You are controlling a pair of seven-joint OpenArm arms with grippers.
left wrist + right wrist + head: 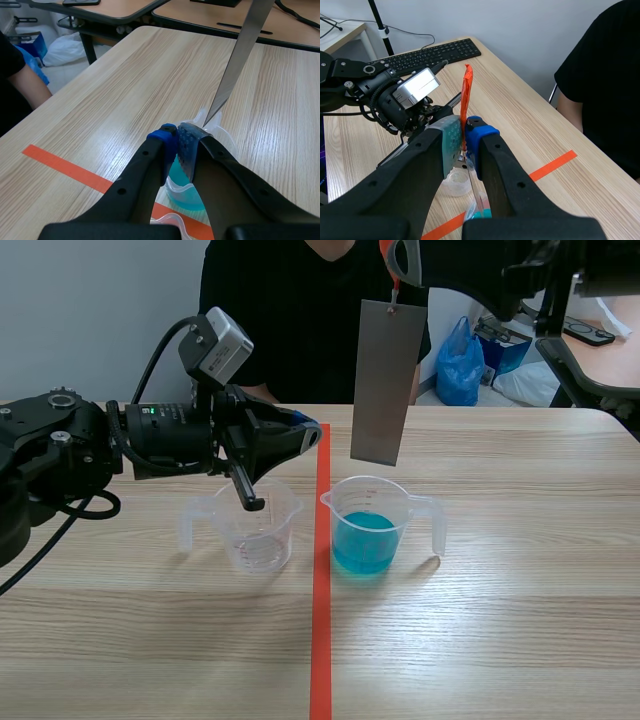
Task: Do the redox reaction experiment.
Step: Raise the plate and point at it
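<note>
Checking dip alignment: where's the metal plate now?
Scene view: the metal plate hangs from the right claw, right of the red tape line, its lower edge just above the beaker of blue liquid.

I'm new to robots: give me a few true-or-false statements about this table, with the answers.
1. The metal sheet hangs above the blue-liquid cup, not dipped. True.
2. The right gripper pinches the sheet's orange tab. True.
3. The other cup holds blue liquid too. False: it looks empty.
4. Both cups stand on one side of the tape line. False: one on each side.
5. The left gripper is wide open. False: it is shut.
</note>
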